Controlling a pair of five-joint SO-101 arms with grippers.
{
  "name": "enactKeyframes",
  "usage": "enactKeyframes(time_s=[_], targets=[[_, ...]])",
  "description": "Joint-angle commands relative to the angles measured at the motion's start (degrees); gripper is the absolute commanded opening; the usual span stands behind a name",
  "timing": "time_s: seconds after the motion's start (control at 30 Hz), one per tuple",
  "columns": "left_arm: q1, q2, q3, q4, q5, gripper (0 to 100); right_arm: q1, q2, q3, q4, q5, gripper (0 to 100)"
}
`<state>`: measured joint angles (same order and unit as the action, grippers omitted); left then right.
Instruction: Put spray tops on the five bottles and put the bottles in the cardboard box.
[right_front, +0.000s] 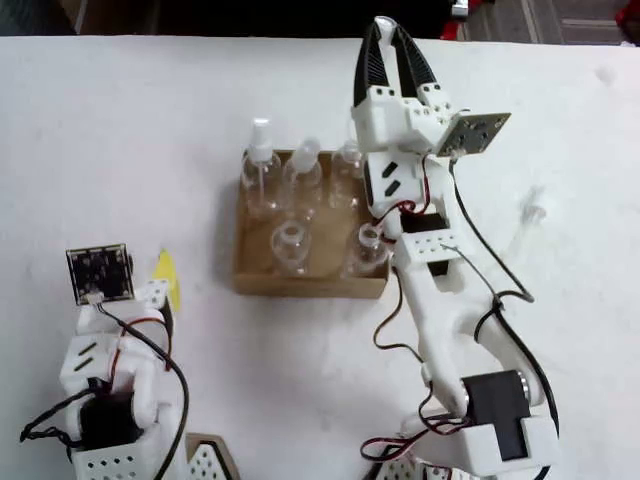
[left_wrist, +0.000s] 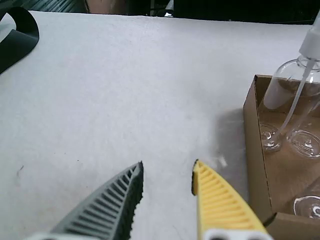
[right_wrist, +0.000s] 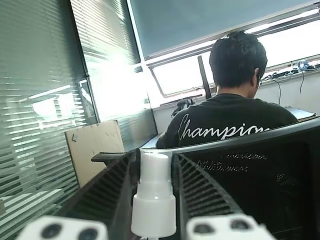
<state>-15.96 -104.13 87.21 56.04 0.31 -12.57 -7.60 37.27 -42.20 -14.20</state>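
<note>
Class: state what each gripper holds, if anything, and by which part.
Right gripper: a white spray top, pinched across its sides. Left gripper: open, holding nothing.

We see the cardboard box (left_wrist: 253, 150) cut by the left wrist view's edge, the right arm (right_front: 440, 320) covering part of a back bottle (right_front: 347, 172), and the spray top (right_wrist: 153, 200) cropped at its base.
</note>
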Motion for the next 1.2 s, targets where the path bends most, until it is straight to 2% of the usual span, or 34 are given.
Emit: enactKeyframes(time_s=[0.0, 0.5, 0.67, 0.87, 1.17], targets=[[-0.48, -0.4, -0.44, -0.88, -0.53, 15, 0.66, -0.22, -2.46, -1.1, -0.53, 1.6], [-0.48, -0.4, -0.44, -0.88, -0.53, 15, 0.4, -0.57, 4.84, -1.19, 0.18, 1.6], [-0.48, -0.4, -0.44, -0.88, -0.53, 15, 0.22, -0.57, 7.3, -1.27, 4.57, 1.6], [-0.48, -0.4, -0.44, -0.88, -0.53, 15, 0.22, -0.57, 12.22, -8.75, 5.27, 1.6], [-0.48, -0.4, -0.44, -0.88, -0.53, 15, -1.71, 3.91, 12.13, -9.8, 5.27, 1.6]])
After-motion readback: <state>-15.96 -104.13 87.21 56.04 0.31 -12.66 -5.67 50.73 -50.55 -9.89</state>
